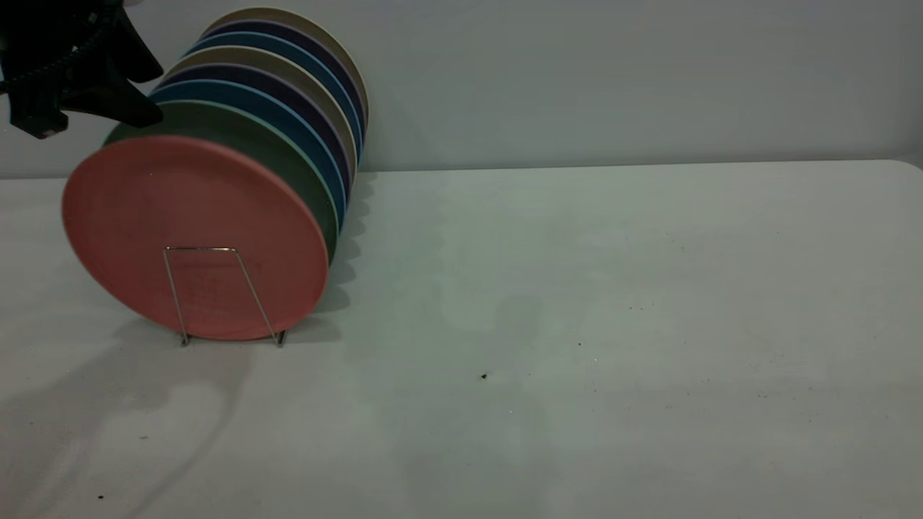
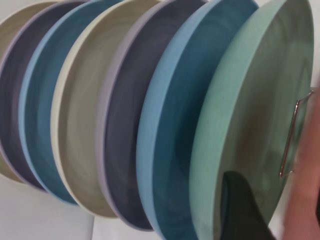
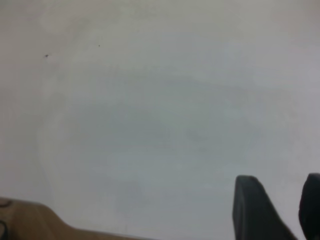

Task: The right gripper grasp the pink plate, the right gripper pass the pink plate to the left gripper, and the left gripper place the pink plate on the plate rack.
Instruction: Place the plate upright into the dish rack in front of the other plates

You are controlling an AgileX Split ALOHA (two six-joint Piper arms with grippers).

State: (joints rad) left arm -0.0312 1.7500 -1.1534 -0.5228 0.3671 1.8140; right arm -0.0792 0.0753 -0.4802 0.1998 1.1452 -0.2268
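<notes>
Left pincer [image 1: 140,90], the bulky all-black claw, hangs at the far left above the row of plates, its two tapered fingers spread and closed on nothing; the lower tip sits just over the top rim of the teal-green plate [image 1: 216,122]. From my left wrist camera only one dark fingertip [image 2: 242,210] shows, in front of that green plate.

Largest first: the white table [image 1: 577,324] fills most of my exterior camera and carries the rack at its left side. On it stands the row of round plastic plates, all on edge and leaning. The round salmon-pink matte plate [image 1: 195,231] is the nearest of the row, its hollow front facing me, standing in the thin silver wire plate rack [image 1: 220,288], apart from the left pincer. One trapezoid loop of the rack stands in front of the pink plate's lower half, with its feet on the table. Behind the pink plate come the teal-green one, then blue [image 1: 288,119], dark purple [image 1: 288,90] and beige [image 1: 252,58] plates receding toward the far wall.

Right pincer [image 3: 277,207] shows only in its own wrist camera, two dark fingers spread over bare table, gripping nothing.
</notes>
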